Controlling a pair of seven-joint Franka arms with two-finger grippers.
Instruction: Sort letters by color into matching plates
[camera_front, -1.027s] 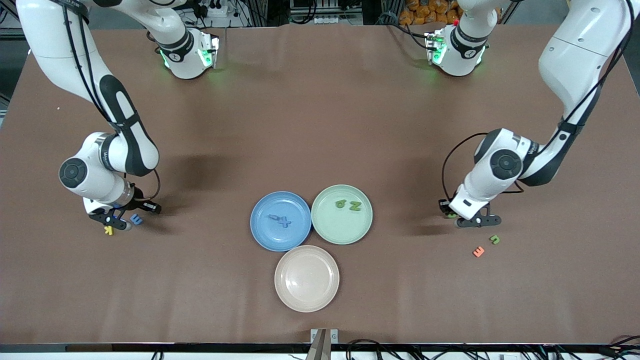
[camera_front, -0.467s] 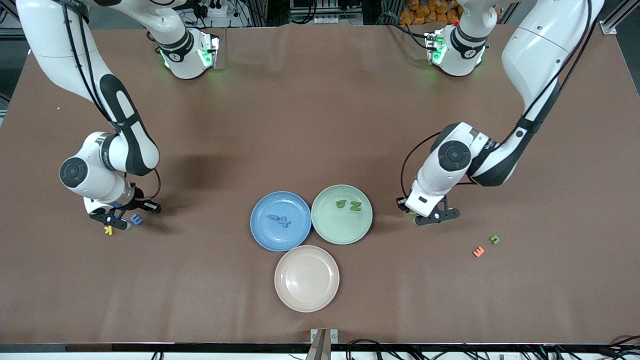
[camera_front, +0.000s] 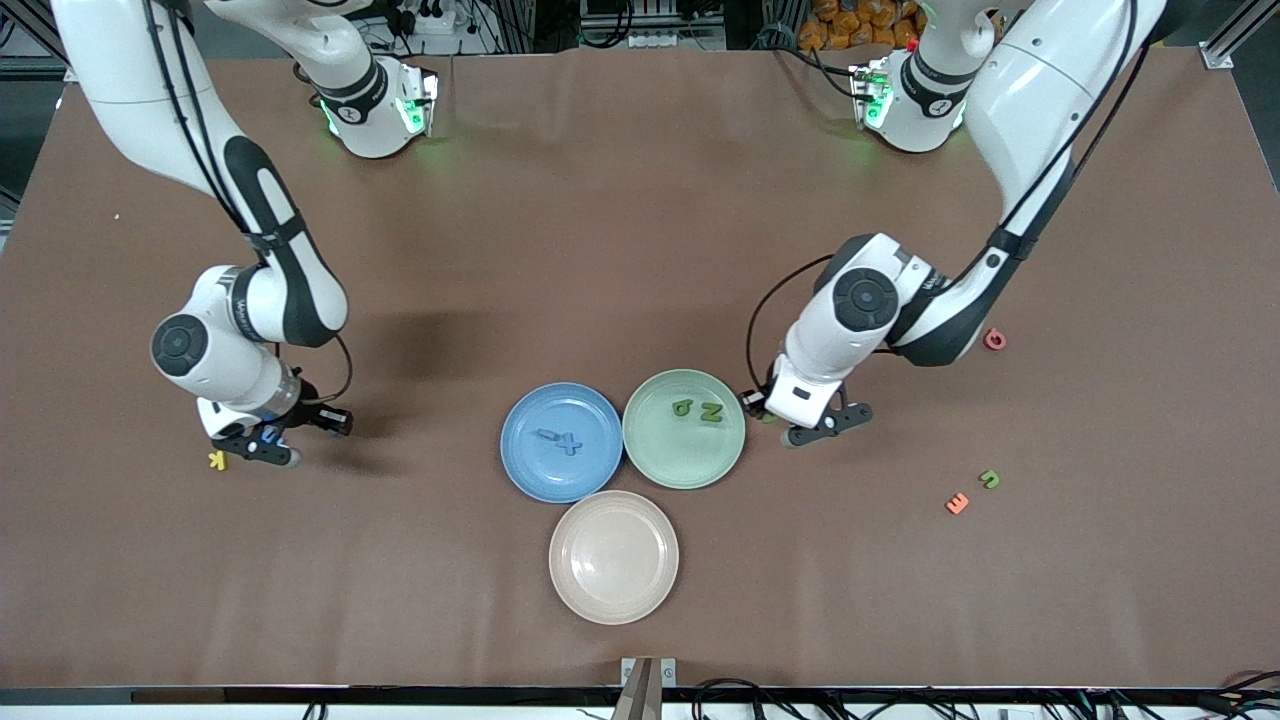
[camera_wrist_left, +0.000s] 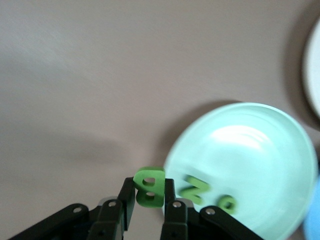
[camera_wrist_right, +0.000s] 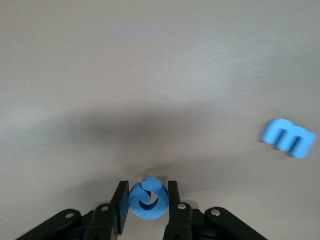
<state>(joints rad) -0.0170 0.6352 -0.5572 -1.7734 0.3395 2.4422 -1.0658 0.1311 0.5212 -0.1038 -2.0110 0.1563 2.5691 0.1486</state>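
Beside the pale green plate (camera_front: 683, 428), we are pinching a light, stiff green letter B (camera_wrist_left: 149, 186) flatwise in our left pincer (camera_wrist_left: 149, 212); our right pincer (camera_wrist_right: 148, 212) is clamping a blue letter (camera_wrist_right: 148, 198).

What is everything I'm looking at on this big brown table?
Round shallow plates: three, clustered nearest the camera; blue plate, pale green plate, beige plate.
Blue letters: two in the blue plate; one on the table.
Green letters: two in the pale green plate; one toward the left arm's end.
Orange letter: one, beside it.
Red letter: one, by the left arm.
Yellow letter: one, by the right gripper.
Left gripper: shut on a green letter B, beside the pale green plate.
Right gripper: shut on a round blue letter.
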